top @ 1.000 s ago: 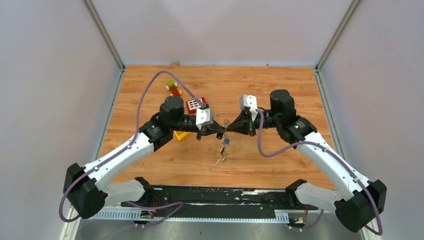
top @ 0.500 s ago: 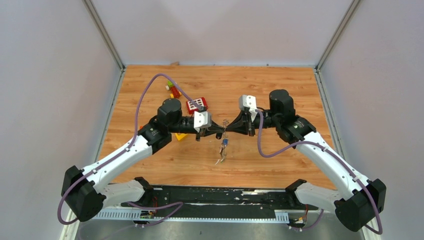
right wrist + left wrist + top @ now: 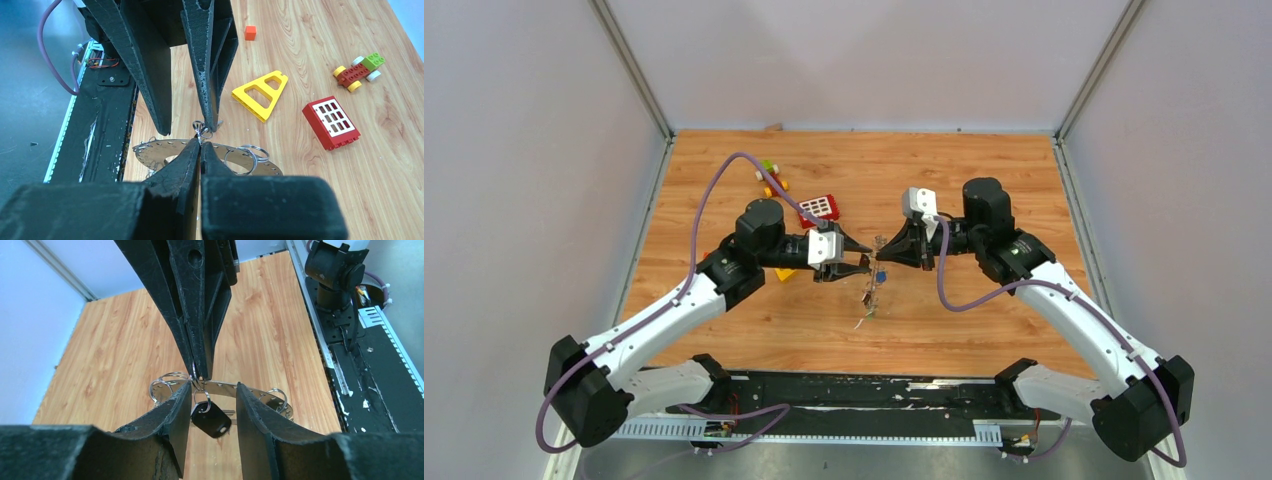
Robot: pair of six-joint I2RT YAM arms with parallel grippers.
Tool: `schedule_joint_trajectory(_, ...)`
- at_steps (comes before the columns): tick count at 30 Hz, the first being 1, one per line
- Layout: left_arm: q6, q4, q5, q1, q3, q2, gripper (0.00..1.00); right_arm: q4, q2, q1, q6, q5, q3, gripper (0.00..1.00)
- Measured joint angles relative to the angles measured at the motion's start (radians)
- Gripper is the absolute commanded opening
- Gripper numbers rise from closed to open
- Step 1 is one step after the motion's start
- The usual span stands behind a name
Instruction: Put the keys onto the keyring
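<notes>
The right gripper [image 3: 200,145] had its jaws pinched tight on the rim of the keyring [image 3: 155,149], holding that flat perforated ring up above the middle of the wooden table [image 3: 984,170]. The keys [image 3: 870,296] dangled below it in a small bunch. Facing it tip to tip, the left gripper [image 3: 856,256] had its jaws parted and gripped nothing. Its fingers [image 3: 175,415] stood either side of a black-headed key [image 3: 210,420] hanging from a little wire loop on the ring. On the boards behind the left arm lay a yellow triangle [image 3: 262,92], a red window block [image 3: 331,122], a small toy car [image 3: 359,72] and an orange cube [image 3: 250,33]
</notes>
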Motion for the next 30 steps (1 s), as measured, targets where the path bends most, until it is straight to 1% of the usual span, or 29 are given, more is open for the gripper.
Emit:
schedule_joint_trajectory(6, -0.019, 0.024, -0.002, 0.000, 0.000, 0.017, 0.39, 0.000, 0.000, 0.000, 0.000, 0.000, 0.000, 0.00)
schedule_joint_trajectory(11, -0.037, 0.037, -0.003, 0.000, 0.000, 0.031, 0.32, 0.000, 0.000, 0.000, 0.000, 0.000, 0.000, 0.00)
schedule_joint_trajectory(16, -0.052, 0.053, -0.006, 0.000, 0.000, 0.034, 0.28, 0.000, 0.000, 0.000, 0.000, 0.000, 0.000, 0.00)
schedule_joint_trajectory(23, -0.071, 0.063, -0.011, 0.001, 0.000, 0.037, 0.13, -0.002, 0.000, 0.000, 0.000, 0.000, 0.000, 0.00)
schedule_joint_trajectory(27, -0.081, 0.066, -0.017, 0.001, 0.000, 0.040, 0.00, -0.002, 0.000, -0.001, 0.000, 0.000, 0.000, 0.00)
schedule_joint_trajectory(30, -0.097, 0.073, -0.018, 0.001, 0.000, 0.043, 0.00, -0.002, 0.000, -0.001, 0.000, 0.000, 0.000, 0.00)
